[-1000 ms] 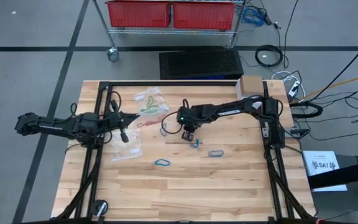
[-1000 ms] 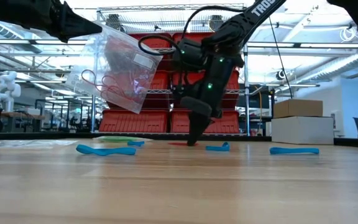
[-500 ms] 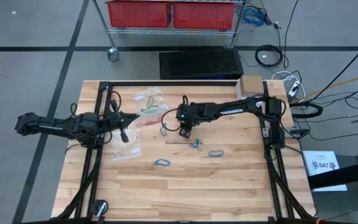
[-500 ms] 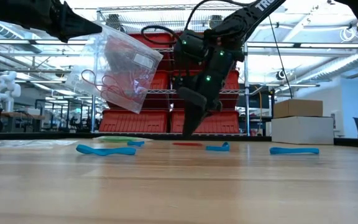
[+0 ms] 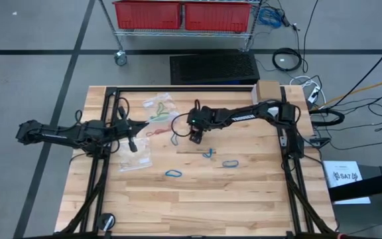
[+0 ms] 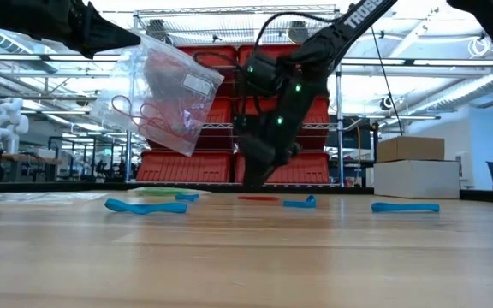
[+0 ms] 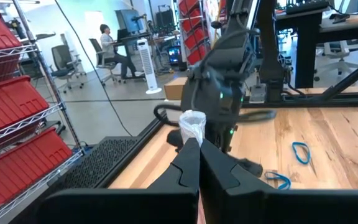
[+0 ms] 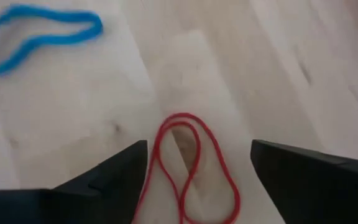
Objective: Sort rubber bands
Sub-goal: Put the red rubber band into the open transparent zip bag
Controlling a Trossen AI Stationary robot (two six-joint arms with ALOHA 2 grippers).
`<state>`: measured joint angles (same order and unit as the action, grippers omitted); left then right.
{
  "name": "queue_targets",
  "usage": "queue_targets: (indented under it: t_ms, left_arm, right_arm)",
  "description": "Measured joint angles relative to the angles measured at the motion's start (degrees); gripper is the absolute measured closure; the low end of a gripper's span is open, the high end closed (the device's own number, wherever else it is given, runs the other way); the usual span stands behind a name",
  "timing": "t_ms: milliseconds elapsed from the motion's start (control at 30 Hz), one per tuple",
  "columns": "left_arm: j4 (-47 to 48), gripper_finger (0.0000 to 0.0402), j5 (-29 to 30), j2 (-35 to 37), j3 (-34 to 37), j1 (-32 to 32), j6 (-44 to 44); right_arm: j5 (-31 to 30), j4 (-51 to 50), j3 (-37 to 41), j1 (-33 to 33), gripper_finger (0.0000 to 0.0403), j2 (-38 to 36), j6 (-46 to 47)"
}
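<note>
Left gripper (image 7: 194, 163) clamped on bag (image 6: 157, 90), some reds inside; right gripper (image 8: 194, 165) spread over red band (image 8: 191, 168); blue bands (image 5: 172, 174) unsorted.

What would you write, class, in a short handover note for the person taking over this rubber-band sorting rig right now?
Left pincer: shut on a clear plastic bag, held above the table's left side.
Right pincer: open, just above a red rubber band near mid-table.
Blue rubber bands lie loose on the wooden table; another clear bag lies at the far side.
Done: some red bands show inside the held bag.
Left: the red band and loose blue ones.
</note>
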<state>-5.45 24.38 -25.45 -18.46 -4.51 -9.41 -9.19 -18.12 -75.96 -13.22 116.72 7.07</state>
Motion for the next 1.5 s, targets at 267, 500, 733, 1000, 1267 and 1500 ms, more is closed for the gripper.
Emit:
queue_targets:
  t_ms: [267, 500, 733, 1000, 1267, 1500]
  left_arm:
    - [0.0, 0.0401, 0.0, 0.0, -0.02, -0.01, 0.0]
    - [0.01, 0.0401, 0.0, 0.0, -0.02, 0.01, -0.02]
    - [0.01, 0.0401, 0.0, -0.02, -0.02, -0.01, -0.02]
    - [0.01, 0.0401, 0.0, -0.02, -0.02, 0.01, -0.02]
    - [0.02, 0.0401, 0.0, 0.0, -0.02, 0.0, -0.02]
    - [0.16, 0.0401, -0.01, -0.02, -0.02, -0.01, 0.07]
  right_arm:
    - [0.66, 0.48, -0.31, -0.19, 0.0107, 2.59, -0.25]
    - [5.1, -2.81, -0.37, 0.54, 0.018, 2.72, 1.25]
    - [5.38, -6.0, -0.35, 2.96, 0.0313, 2.74, -2.62]
    - [5.35, -7.93, -0.28, 4.76, 0.0397, 2.5, -4.08]
    - [7.7, -13.45, -2.04, 6.69, 0.0402, -0.66, -4.52]
    - [5.68, -14.86, -7.96, 10.88, 0.0403, -5.47, -6.76]
